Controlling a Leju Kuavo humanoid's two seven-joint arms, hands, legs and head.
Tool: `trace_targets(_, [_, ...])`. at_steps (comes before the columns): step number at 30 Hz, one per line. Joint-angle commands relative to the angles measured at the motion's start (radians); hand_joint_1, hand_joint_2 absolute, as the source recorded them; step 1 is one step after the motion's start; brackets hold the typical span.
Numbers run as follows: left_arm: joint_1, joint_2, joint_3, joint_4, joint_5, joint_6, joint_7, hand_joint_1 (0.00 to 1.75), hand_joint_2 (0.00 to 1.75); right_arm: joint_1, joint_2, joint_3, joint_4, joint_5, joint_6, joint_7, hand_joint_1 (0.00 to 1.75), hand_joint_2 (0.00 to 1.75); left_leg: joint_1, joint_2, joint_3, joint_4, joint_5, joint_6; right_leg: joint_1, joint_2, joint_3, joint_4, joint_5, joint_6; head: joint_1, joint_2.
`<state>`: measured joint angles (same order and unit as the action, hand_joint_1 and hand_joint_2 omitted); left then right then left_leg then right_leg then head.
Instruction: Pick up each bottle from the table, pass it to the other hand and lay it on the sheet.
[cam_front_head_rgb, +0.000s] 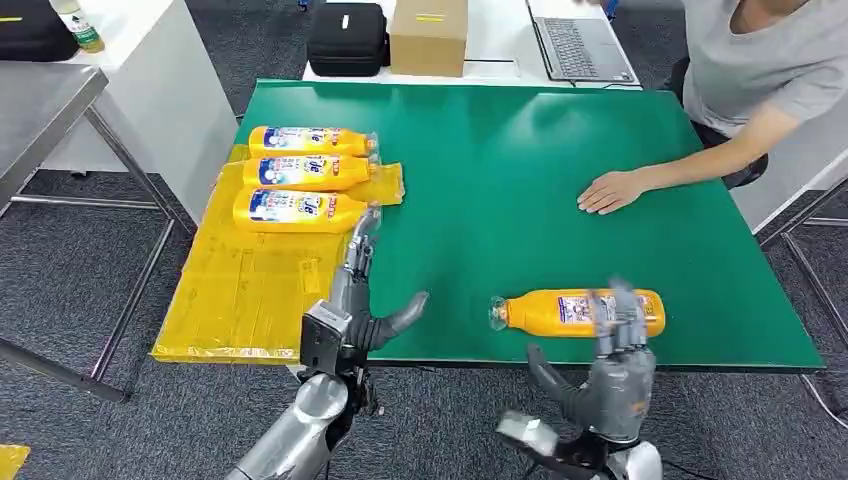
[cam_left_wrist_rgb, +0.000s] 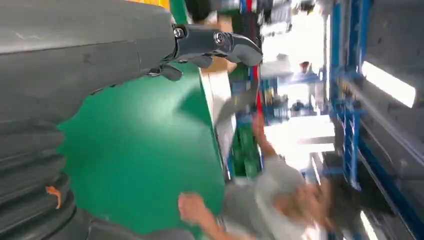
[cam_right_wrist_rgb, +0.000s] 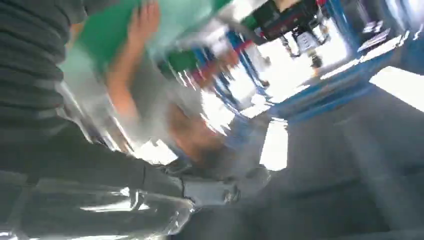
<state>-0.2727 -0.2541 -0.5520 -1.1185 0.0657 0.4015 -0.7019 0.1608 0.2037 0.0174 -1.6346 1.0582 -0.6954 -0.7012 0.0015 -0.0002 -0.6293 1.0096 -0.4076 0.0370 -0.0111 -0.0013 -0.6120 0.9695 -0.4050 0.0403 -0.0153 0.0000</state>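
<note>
Right hand (cam_front_head_rgb: 617, 350) is hovering at the near edge of the green table (cam_front_head_rgb: 520, 180), fingers spread and holding nothing, with an orange bottle (cam_front_head_rgb: 580, 311) lying on its side just past the fingertips, cap pointing toward the left hand. Left hand (cam_front_head_rgb: 365, 300) is spread wide too, nothing in it, and three more orange bottles (cam_front_head_rgb: 300, 170) lie in a row on the yellow sheet (cam_front_head_rgb: 250, 280) just beyond its fingers. A person's hand (cam_front_head_rgb: 612, 190) rests flat on the table, well beyond the right hand.

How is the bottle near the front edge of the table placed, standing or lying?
Lying. The bottle rests on its side on the green table, cap toward the robot's left, with the right hand on its near side.
</note>
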Motion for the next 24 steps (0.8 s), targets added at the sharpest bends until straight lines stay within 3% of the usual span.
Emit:
trace_targets(1, [-0.015, 0.008, -0.003, 0.005, -0.048, 0.03, 0.004, 0.0, 1.75, -0.132, -0.029, -0.303, 0.177, -0.052, -0.003, 0.003, 0.0, 1.75, 0.0, -0.001, 0.007, -0.002, -0.002, -0.001, 0.0, 0.0, 0.007, -0.002, -0.001, -0.001, 0.0, 0.0])
trace_targets(8, [-0.028, 0.009, -0.01, 0.005, -0.061, 0.07, 0.004, 0.0, 1.75, -0.156, -0.046, -0.322, 0.218, -0.04, -0.003, 0.003, 0.0, 1.75, 0.0, 0.001, 0.006, -0.001, -0.002, -0.001, 0.0, 0.002, 0.006, -0.002, -0.001, -0.001, 0.0, 0.0])
trace_targets(11, [-0.036, 0.019, -0.024, 0.0, -0.074, 0.128, 0.004, 0.0, 1.75, -0.205, -0.074, -0.371, 0.309, -0.055, -0.003, 0.003, 0.0, 1.75, 0.0, 0.0, 0.005, -0.001, -0.001, -0.001, 0.0, 0.001, 0.006, -0.002, -0.001, -0.001, 0.0, 0.0])
trace_targets(12, [-0.03, 0.024, -0.021, -0.007, -0.068, 0.133, 0.004, 0.0, 1.75, -0.263, -0.117, -0.417, 0.443, -0.064, -0.003, 0.003, 0.0, 1.75, 0.0, -0.001, 0.006, -0.002, -0.001, -0.001, 0.0, 0.0, 0.007, -0.002, -0.001, -0.001, 0.0, 0.0])
trace_targets(14, [-0.025, 0.025, -0.018, -0.009, -0.065, 0.133, 0.004, 0.0, 1.75, -0.273, -0.121, -0.434, 0.473, -0.024, -0.003, 0.003, 0.0, 1.75, 0.0, 0.0, 0.004, -0.001, -0.001, -0.001, 0.0, 0.001, 0.005, -0.002, 0.0, -0.001, 0.0, 0.0])
trace_targets(19, [-0.015, 0.032, -0.025, -0.033, -0.074, 0.142, 0.004, 0.0, 1.75, -0.297, -0.165, -0.416, 0.589, 0.009, -0.003, 0.019, 0.0, 1.75, 0.0, 0.0, 0.004, -0.001, -0.001, 0.0, 0.0, 0.0, 0.004, -0.002, 0.0, 0.0, 0.0, 0.0])
trace_targets(24, [-0.028, 0.025, -0.037, -0.026, -0.061, 0.128, 0.004, 0.0, 1.75, -0.375, -0.228, -0.306, 0.78, -0.042, -0.001, 0.05, 0.0, 1.75, 0.0, 0.002, 0.005, -0.001, -0.002, -0.001, 0.001, 0.003, 0.005, -0.002, 0.0, -0.001, 0.0, 0.0])
